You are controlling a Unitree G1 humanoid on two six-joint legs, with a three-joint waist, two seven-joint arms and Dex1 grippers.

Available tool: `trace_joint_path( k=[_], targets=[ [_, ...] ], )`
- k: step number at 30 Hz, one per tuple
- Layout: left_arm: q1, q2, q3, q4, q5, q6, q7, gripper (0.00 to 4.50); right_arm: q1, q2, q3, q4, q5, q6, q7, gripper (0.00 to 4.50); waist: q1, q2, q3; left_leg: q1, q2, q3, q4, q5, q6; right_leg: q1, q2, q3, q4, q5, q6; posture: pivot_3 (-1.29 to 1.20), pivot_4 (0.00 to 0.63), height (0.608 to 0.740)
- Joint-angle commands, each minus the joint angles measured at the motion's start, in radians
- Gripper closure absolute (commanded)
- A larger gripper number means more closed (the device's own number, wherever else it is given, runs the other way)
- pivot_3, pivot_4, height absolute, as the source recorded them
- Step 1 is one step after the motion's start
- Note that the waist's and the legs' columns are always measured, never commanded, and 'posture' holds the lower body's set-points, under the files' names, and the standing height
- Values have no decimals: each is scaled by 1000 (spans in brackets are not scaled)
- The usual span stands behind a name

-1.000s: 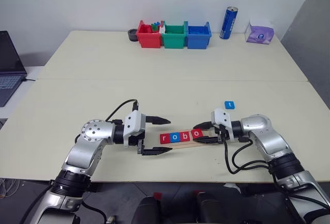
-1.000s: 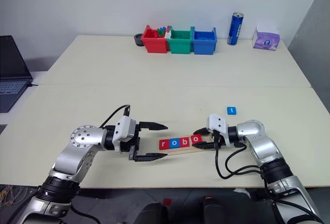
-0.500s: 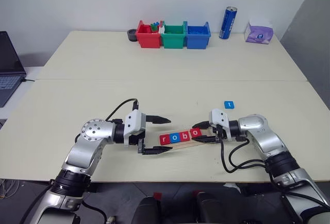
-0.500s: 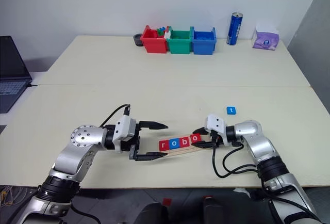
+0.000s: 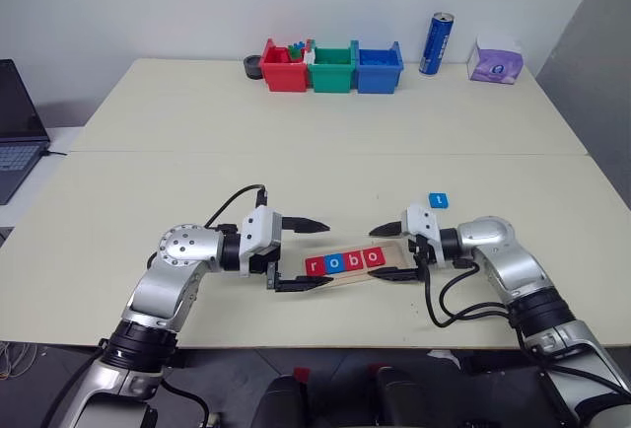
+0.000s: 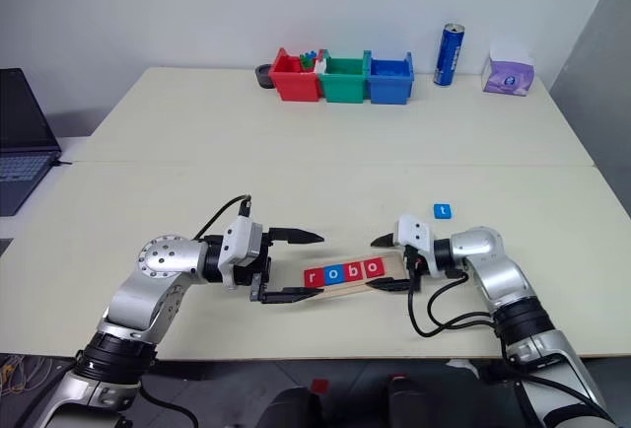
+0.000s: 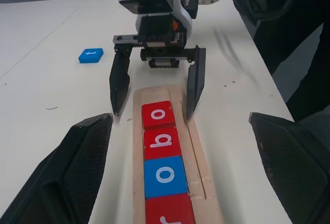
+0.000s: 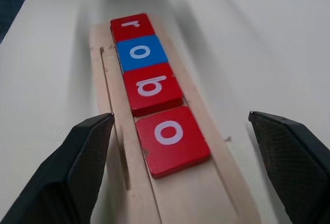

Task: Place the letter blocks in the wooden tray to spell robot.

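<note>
The wooden tray [image 7: 154,93] lies near the table's front edge, between my two grippers. In it lie the letter blocks red r [image 5: 315,266], blue o [image 5: 335,262], red b [image 5: 355,259] and red o [image 5: 374,256], flat and in a row. A blue t block [image 5: 439,200] lies on the table behind the tray's right end. My left gripper [image 5: 325,252] is open, its fingers straddling the tray's left end without touching the blocks. My right gripper [image 5: 376,253] is open around the right end, one finger on each side of the red o.
Red [image 5: 286,68], green [image 5: 332,68] and blue [image 5: 380,66] bins stand at the table's back edge, with a blue can [image 5: 437,43] and a purple tissue pack [image 5: 496,63] to their right. A laptop [image 5: 20,122] sits at the far left.
My right gripper has opened wide and let go of the red o block, which now lies flat in the tray. The left arm has stayed where it was.
</note>
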Motion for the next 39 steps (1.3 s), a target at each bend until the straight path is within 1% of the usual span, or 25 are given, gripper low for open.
trace_joint_path(
  k=[1, 4, 9, 10, 14, 15, 18, 19, 21, 22, 24, 27, 31, 32, 37, 39],
  targets=[
    [-18, -4, -3, -15, -5, -8, 0, 0, -24, -31, -57, -41, 39, 18, -2, 27, 0, 0, 0, 0, 0, 0, 0, 0, 0, 0, 0, 0, 0, 0, 0, 0, 150, 740],
    [-23, -7, -4, -12, -5, -10, 3, 0, -21, -61, -97, -26, 57, 43, -9, 593, 0, 0, 0, 0, 0, 0, 0, 0, 0, 0, 0, 0, 0, 0, 0, 0, 150, 740],
    [-52, -44, -2, -13, -5, 3, 45, 0, -18, -101, -174, -12, 79, 79, -63, 2419, 1, 0, 0, 0, 0, 0, 0, 0, 0, 0, -1, 0, 0, 0, 0, 0, 150, 740],
    [-59, -63, -2, -18, -7, 16, 70, 0, -11, -108, -191, -17, 77, 83, -86, 2776, 0, 0, 0, 0, 0, 0, 0, 0, 0, 0, -1, 0, 0, 0, 0, 0, 150, 740],
    [-74, -140, -14, -24, 28, 32, 186, 0, 36, -106, -262, -74, 51, 100, -256, 4263, 1, 0, 0, -1, 0, 0, 0, 0, 0, 0, -1, 1, 0, 0, 0, 0, 150, 740],
    [-71, -155, -18, -26, 38, 33, 208, 0, 51, -99, -277, -98, 31, 114, -325, 4458, 0, 0, 0, -1, 0, 0, 0, 0, 0, 0, -1, 2, 0, 0, 0, 0, 150, 740],
    [-60, -184, -28, -34, 54, 37, 253, 0, 97, -71, -309, -172, 3, 177, -481, 4458, 0, 0, 0, -1, 0, 0, 0, 0, 0, 0, -1, 2, 0, 0, 0, 0, 150, 740],
    [-54, -191, -31, -39, 55, 39, 264, 0, 119, -58, -320, -205, -12, 215, -545, 4283, -1, 0, 0, -1, 0, 0, 0, 0, 0, 0, 0, 3, 0, 0, 0, 0, 150, 740],
    [-44, -198, -34, -47, 56, 41, 276, 0, 163, -31, -329, -280, -17, 283, -620, 3865, -2, 0, 0, -1, 0, 0, 0, 0, 0, 0, 0, 3, 0, 0, 0, 0, 150, 740],
    [-40, -199, -35, -49, 56, 41, 279, 0, 184, -13, -331, -322, -22, 317, -660, 3563, -2, 0, 0, -1, 0, 0, 0, 0, 0, 0, 0, 3, 0, 0, 0, 0, 150, 740],
    [-37, -197, -33, -46, 57, 38, 279, 0, 207, 34, -340, -398, -13, 413, -738, 2804, -3, 0, 0, -1, 0, 0, -1, 0, 0, 0, 0, 3, 1, 0, 0, 0, 150, 740],
    [-45, -194, -29, -31, 59, 32, 278, 0, 216, 95, -342, -464, -22, 504, -837, 1724, -3, 0, 0, 0, 0, 0, 0, 0, 0, 0, 0, 3, 1, 0, 0, 0, 150, 740],
    [-61, -195, -27, -11, 68, 22, 282, 0, 197, 167, -330, -478, -63, 575, -973, 241, -2, 0, 0, -1, -1, 0, 0, 0, 0, 0, 0, 3, 1, 0, 0, 0, 150, 740],
    [-64, -196, -27, -7, 69, 20, 284, 0, 187, 186, -330, -469, -78, 588, -1014, 54, -2, 0, 0, -1, -1, 0, 0, 0, 0, 0, 0, 3, 1, 0, 0, 0, 150, 740],
    [-68, -199, -30, -4, 69, 19, 291, 0, 144, 273, -369, -423, -63, 646, -1116, 54, -2, 0, 0, -1, -1, 0, -1, 0, 0, 0, 0, 3, 0, 0, 0, 0, 150, 740],
    [-69, -201, -31, -3, 69, 19, 293, 0, 133, 289, -375, -400, -62, 647, -1139, 54, -2, 0, 0, -1, -1, 0, -1, 0, 0, 0, 0, 3, 0, 0, 0, 0, 150, 740]
  ],
)
